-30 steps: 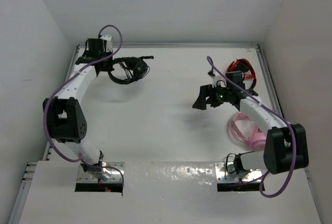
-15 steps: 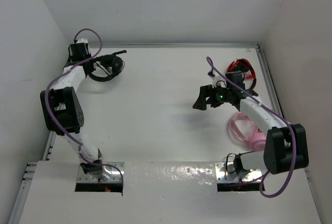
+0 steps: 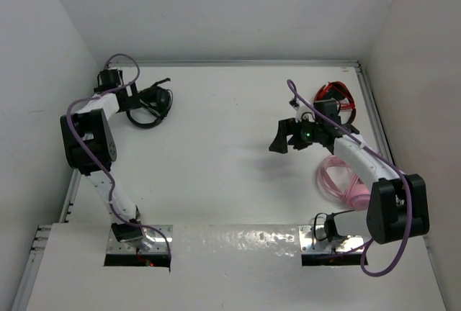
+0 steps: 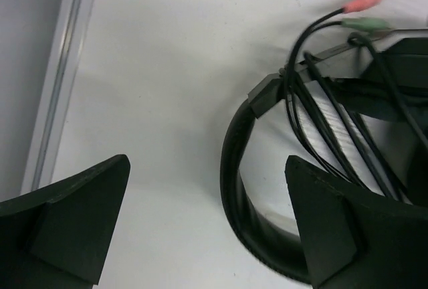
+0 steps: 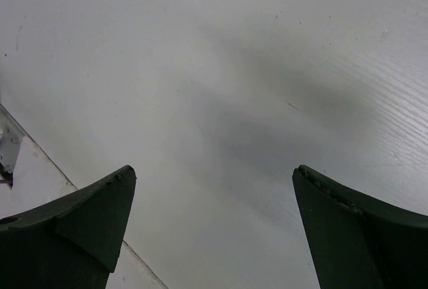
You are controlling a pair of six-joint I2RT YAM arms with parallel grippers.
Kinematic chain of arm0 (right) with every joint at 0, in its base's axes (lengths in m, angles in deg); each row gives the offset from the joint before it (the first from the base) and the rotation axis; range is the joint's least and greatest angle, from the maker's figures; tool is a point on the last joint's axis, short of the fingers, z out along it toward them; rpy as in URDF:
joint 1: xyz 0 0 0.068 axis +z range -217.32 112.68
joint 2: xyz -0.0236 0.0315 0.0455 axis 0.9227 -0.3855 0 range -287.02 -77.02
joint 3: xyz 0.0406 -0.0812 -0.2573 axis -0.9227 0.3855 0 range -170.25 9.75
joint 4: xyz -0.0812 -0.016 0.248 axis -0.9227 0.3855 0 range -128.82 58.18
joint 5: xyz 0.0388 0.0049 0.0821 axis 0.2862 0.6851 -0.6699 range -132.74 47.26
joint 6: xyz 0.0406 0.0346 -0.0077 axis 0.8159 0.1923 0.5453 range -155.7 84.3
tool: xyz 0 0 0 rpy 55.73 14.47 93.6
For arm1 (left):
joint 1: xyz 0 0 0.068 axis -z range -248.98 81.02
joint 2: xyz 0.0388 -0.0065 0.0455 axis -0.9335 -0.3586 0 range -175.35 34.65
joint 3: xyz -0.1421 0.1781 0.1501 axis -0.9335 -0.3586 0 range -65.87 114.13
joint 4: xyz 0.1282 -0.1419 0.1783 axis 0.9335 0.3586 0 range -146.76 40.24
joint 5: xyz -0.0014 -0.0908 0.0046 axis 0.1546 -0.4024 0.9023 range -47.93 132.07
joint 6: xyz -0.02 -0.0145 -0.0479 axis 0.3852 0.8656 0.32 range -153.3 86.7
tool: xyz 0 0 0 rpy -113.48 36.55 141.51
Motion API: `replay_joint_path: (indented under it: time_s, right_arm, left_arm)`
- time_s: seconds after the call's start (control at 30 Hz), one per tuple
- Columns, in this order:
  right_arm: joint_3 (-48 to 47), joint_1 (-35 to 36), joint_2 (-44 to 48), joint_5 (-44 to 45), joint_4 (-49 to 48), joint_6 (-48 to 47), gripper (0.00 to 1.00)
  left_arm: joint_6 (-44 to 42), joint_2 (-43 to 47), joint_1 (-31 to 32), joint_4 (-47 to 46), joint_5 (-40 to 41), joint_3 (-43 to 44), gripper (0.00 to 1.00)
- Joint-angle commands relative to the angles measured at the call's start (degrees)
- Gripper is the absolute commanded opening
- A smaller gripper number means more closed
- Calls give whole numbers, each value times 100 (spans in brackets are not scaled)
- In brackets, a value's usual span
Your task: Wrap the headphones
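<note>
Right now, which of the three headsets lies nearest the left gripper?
The black headphones, in the far left corner beside the left gripper; the red headset and pink headset lie at the right.

A red headset [image 3: 337, 95] lies on the white table [image 3: 230, 174], a little beyond the right gripper [image 3: 278, 137] and off to its right, near the far right corner; a pink headset [image 3: 338, 180] lies nearer the front edge, also to that gripper's right and apart from the red one; a grey metal rail [image 4: 60, 68] runs along the table's edge to the left of the left gripper [image 4: 207, 168]; plain white walls [image 3: 238, 8] close the table in on three sides.
</note>
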Motion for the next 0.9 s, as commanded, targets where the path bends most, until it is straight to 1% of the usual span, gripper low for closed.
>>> replay_joint_path:
  time_s: [0.0, 0.1, 0.17, 0.27, 0.37, 0.4, 0.47, 0.5, 0.53, 0.57, 0.63, 0.67, 0.77, 0.8, 0.83, 0.87]
  right_arm:
    - [-181, -21, 268, 76, -202, 61, 99]
    - [-225, -20, 277, 111, -185, 96, 99]
    - [-216, -20, 321, 260, -211, 209, 99]
    - [-50, -21, 496, 918, -237, 456, 99]
    - [222, -20, 768, 1218, -360, 579, 99]
    - [354, -29, 917, 1341, -404, 701, 99]
    - [495, -21, 1058, 1482, -457, 851, 99]
    - [574, -20, 1137, 1552, -509, 913, 99]
    - [732, -29, 1286, 1692, -536, 1000, 99]
    - [803, -29, 1357, 1746, -571, 1019, 99]
    - [978, -29, 1524, 1886, -642, 1080, 99]
    - [1014, -29, 1525, 1922, -642, 1098, 99]
    - [1041, -29, 1595, 2097, -546, 1203, 99]
    - [1032, -29, 1604, 2176, -554, 1221, 99]
    - [1032, -29, 1604, 2177, -554, 1230, 99]
    - [1041, -29, 1621, 2177, -571, 1239, 99]
  left_arm:
    - [-11, 788, -41, -88, -141, -21, 100]
    - [24, 1376, -41, 431, 60, 49, 100]
    - [-72, 1588, -33, 851, 175, 75, 100]
    - [-310, 2010, -41, 1293, 342, -100, 100]
    - [-599, 2650, -33, 1469, 622, -617, 100]
    - [-652, 2801, -32, 1469, 684, -976, 100]
    - [-775, 3134, -33, 1356, 842, -1425, 100]
    - [-950, 3510, -41, 1277, 861, -1671, 100]
    - [-1030, 3688, -33, 1119, 887, -2135, 100]
    - [-1109, 4047, -41, 1083, 879, -2331, 100]
    - [-1320, 4339, -41, 1143, 782, -2708, 100]
    - [-1356, 4584, -33, 1153, 773, -2815, 100]
    - [-1426, 4901, -41, 1214, 782, -3193, 100]
    - [-1261, 5068, -41, 1153, 938, -3516, 100]
    - [-1259, 5070, -41, 1153, 940, -3519, 100]
    - [-1181, 5165, -41, 1074, 931, -3719, 100]
